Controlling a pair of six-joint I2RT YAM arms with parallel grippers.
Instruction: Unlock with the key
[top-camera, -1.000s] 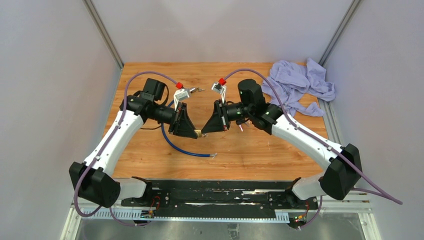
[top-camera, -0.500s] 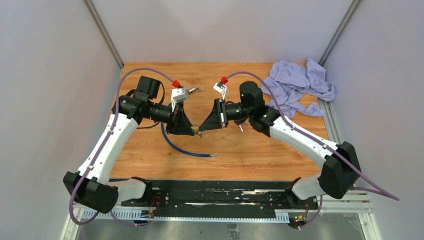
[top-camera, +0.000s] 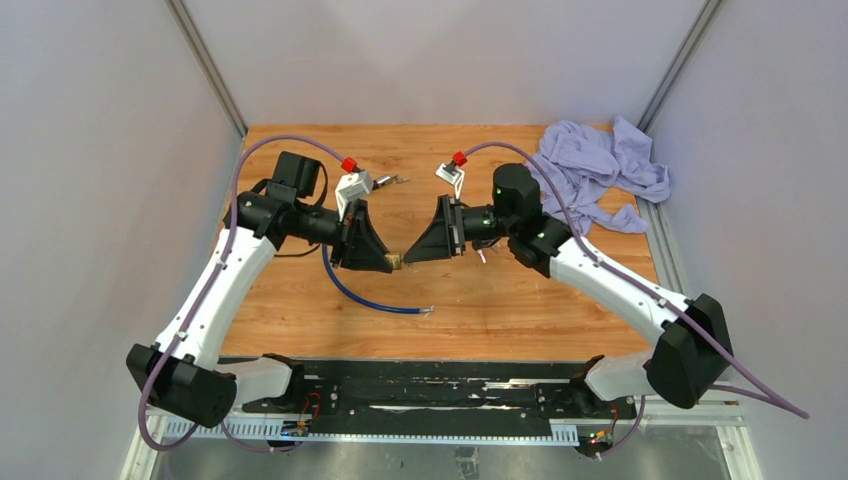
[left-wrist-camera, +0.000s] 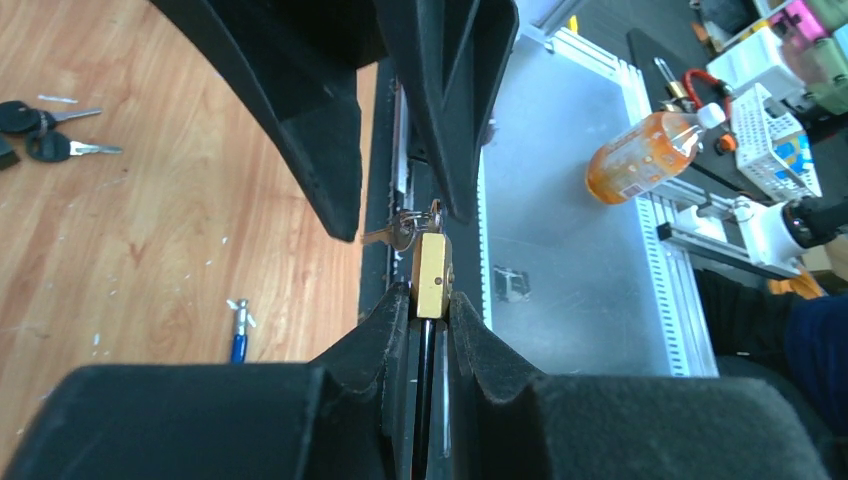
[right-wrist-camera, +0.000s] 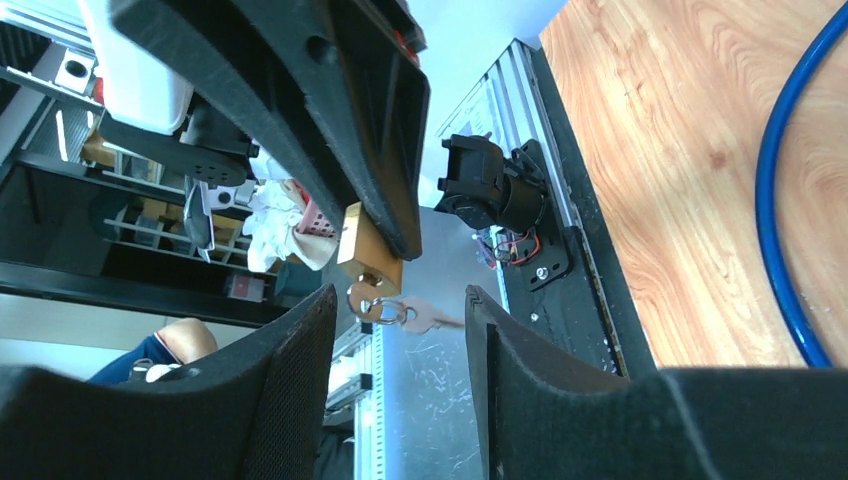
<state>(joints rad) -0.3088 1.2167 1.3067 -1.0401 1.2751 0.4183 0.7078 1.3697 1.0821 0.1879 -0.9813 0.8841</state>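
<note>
A small brass padlock (left-wrist-camera: 432, 275) is pinched between the fingertips of my left gripper (left-wrist-camera: 430, 300), which is shut on its body. From above, the padlock (top-camera: 394, 263) hangs over the table's middle, between the two gripper tips. A silver key (right-wrist-camera: 381, 303) sticks in the padlock's (right-wrist-camera: 368, 258) underside. A ring on it carries a second key (right-wrist-camera: 432, 318) that dangles sideways. My right gripper (right-wrist-camera: 400, 305) faces the lock with its fingers wide apart on either side of the key, touching nothing. In the top view the right gripper (top-camera: 410, 257) stands just right of the lock.
A blue cable (top-camera: 360, 295) curves over the wood under the left gripper, its metal tip near the front. Spare keys (top-camera: 392, 181) lie behind the left wrist. A crumpled lilac cloth (top-camera: 600, 170) fills the back right corner. A black rail (top-camera: 430, 385) lines the near edge.
My right gripper has opened and drawn back a little to the right. The left gripper still holds the padlock, shifted slightly back and left.
</note>
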